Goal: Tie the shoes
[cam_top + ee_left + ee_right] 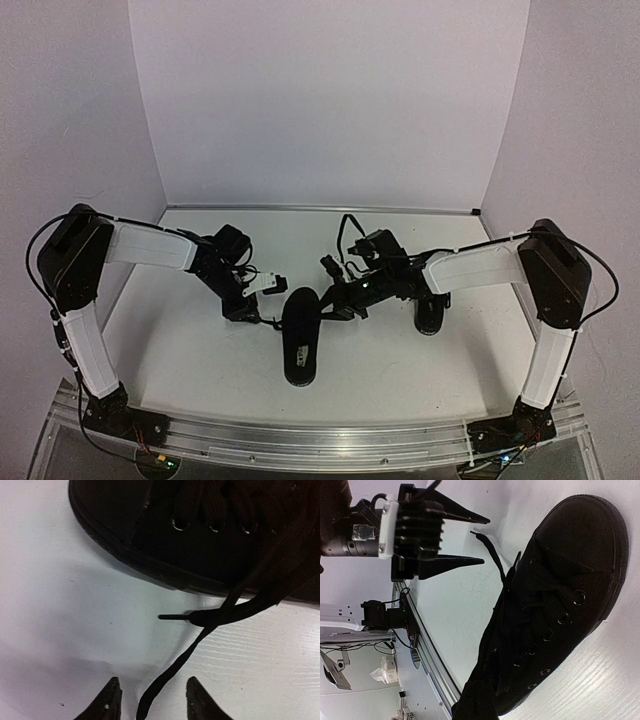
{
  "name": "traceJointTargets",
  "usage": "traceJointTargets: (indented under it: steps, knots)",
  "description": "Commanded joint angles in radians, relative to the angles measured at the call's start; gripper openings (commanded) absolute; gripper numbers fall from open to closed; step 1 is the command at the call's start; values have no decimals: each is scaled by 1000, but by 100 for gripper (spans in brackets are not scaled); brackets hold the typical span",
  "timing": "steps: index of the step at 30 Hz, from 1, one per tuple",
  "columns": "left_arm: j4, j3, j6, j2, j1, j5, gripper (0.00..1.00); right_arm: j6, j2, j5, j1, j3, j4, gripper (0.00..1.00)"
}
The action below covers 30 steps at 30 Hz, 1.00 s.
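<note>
A black shoe [300, 340] lies in the middle of the table, toe away from me. It fills the right wrist view [555, 595] and the top of the left wrist view [200, 525]. Its thin black lace [200, 635] trails off the shoe's side and runs between my left gripper's fingers [113, 700]. My left gripper [152, 692] is open around that lace end, low over the table just left of the shoe [268, 320]; it also shows open in the right wrist view [486, 539]. My right gripper [336, 300] is at the shoe's right side; its fingers are hidden against the black shoe.
A second black shoe [432, 316] lies to the right, partly under the right arm. White walls close in the table at the back and both sides. An aluminium rail [320, 440] runs along the near edge.
</note>
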<state>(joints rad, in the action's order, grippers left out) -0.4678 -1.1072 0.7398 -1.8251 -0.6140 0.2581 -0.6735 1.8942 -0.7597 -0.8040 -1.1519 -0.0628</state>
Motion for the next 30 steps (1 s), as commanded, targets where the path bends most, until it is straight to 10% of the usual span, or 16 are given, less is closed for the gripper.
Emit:
traceJointTargets:
  steps: [1, 9, 20, 30]
  knots:
    - [-12, -46, 42, -12, 3, 26, 37, 10, -1, 10, -5, -30, -22, 0]
    - [-11, -3, 55, 16, 3, 16, 22, 14, 3, 7, -6, -29, -22, 0]
    - [8, 1, 81, -48, 3, -39, 36, 13, 9, 9, -6, -36, -23, 0]
    - [18, 15, 40, 24, -9, -58, 8, 16, 14, 11, -6, -34, -23, 0]
